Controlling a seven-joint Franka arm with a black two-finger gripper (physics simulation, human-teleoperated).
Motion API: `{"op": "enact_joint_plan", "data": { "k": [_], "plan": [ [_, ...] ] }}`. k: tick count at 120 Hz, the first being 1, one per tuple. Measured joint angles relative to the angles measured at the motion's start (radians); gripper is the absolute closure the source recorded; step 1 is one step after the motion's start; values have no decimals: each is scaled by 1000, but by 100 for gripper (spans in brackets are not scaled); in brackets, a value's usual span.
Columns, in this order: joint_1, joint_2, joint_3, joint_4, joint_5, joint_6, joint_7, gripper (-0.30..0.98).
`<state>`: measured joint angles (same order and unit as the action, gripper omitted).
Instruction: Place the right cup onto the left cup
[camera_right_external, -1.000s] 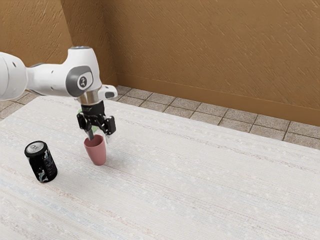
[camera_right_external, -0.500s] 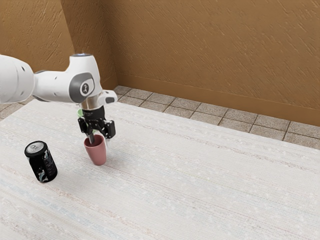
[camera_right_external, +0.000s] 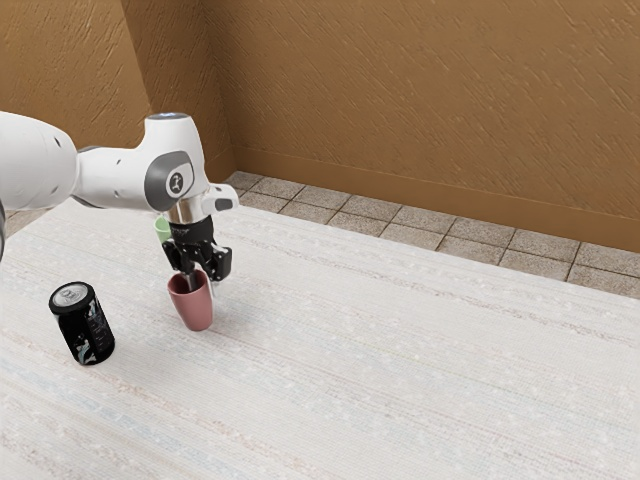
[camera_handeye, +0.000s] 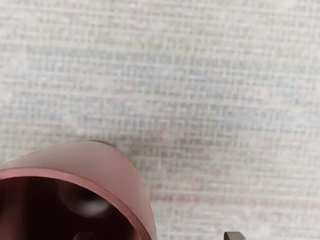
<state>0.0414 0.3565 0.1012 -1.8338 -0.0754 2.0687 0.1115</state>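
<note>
In the exterior view my black gripper (camera_right_external: 203, 280) points down at the pink cup (camera_right_external: 197, 308), one finger inside its mouth and the other outside, beyond the wall. The cup stands upright on the table. A green cup (camera_right_external: 162, 229) is partly hidden behind the hand. The wrist view has the pink cup (camera_handeye: 112, 170) with its dark inside; the open gripper (camera_handeye: 159, 236) straddles its rim, one fingertip over the opening and the other above the cloth, with a wide gap between them.
A black can (camera_right_external: 85, 325) stands upright on the pale, streaked table (camera_right_external: 400, 370), toward the exterior view's left of the pink cup. A brown wall (camera_right_external: 420, 110) rises past the tiled floor behind the table.
The arm has come lower and slightly toward the exterior view's right, bringing the fingers down at the pink cup's rim. More of the green cup's upper part is uncovered. Both cups stay put.
</note>
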Motion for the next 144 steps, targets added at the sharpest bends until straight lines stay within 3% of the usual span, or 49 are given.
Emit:
{"op": "enact_joint_plan", "data": {
  "k": [61, 144],
  "plan": [
    [3, -3, 2, 0, -1, -5, 10, 73],
    [3, -64, 2, -1, 5, -66, 2, 79]
  ]
}}
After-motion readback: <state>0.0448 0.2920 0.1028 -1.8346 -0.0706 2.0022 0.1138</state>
